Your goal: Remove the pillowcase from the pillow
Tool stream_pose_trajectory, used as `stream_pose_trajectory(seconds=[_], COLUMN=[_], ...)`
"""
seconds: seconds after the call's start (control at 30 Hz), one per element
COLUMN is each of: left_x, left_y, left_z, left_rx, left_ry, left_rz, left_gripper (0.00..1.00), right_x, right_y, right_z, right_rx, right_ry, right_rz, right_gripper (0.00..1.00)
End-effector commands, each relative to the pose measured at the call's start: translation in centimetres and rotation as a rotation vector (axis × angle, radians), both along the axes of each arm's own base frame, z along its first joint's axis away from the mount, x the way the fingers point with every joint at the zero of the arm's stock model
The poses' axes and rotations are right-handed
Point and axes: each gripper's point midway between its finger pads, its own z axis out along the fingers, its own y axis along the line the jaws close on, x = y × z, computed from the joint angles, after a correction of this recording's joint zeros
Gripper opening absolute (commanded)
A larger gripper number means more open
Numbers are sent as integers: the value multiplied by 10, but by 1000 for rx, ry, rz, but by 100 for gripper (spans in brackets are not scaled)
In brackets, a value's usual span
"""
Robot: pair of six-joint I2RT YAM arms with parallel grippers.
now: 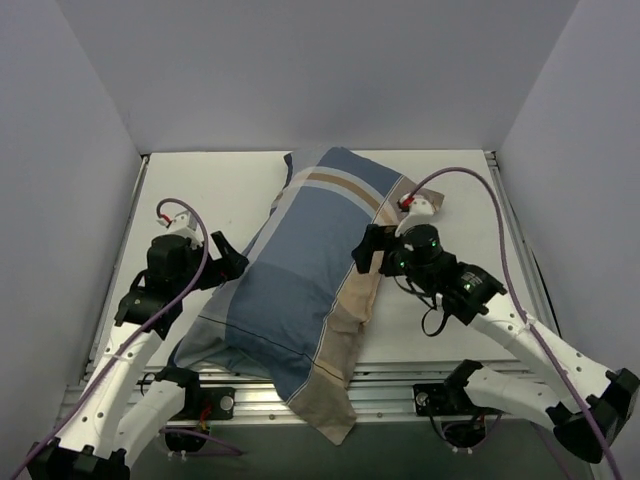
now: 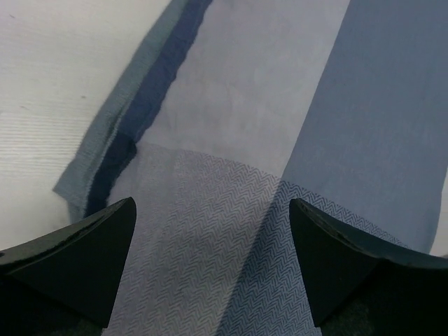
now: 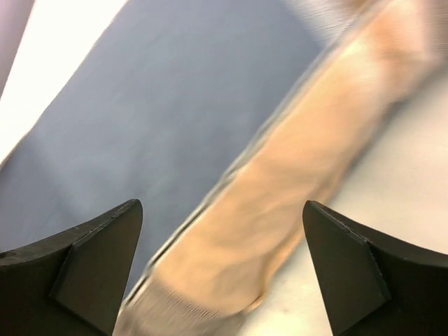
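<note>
We see the stuffed pillowcase (image 1: 300, 262) lying on the surface (image 1: 210, 190); left jaws and right jaws spread apart at its edges, gripping nothing.

Lab robot cell: grey enclosure walls (image 1: 300, 70), white table (image 1: 200, 190).

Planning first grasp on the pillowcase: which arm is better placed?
Probably left: open left fingers frame flat pillowcase cloth by its loose edge; right fingers sit over the plump tan band.

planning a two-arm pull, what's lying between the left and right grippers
The plump blue-and-tan pillowcase fills the whole stretch between the left gripper and the right gripper; nothing else lies there. The top external view shows it.
</note>
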Motion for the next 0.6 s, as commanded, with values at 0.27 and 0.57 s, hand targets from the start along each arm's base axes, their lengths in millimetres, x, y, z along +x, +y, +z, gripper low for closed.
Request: stream_pose_trajectory(seconds=[0.27, 0.57], left_x=[-25, -48], left_y=[-81, -115], left_z=[-23, -11], left_rx=[-332, -373], left_ry=[61, 67], left_rz=[-191, -286], left_gripper=[94, 93], right_x=[91, 144], right_y=[-66, -34], right_z=[-67, -81], right_rx=[196, 203], right_ry=[206, 226], right_rz=[-245, -145], right_gripper=[86, 80])
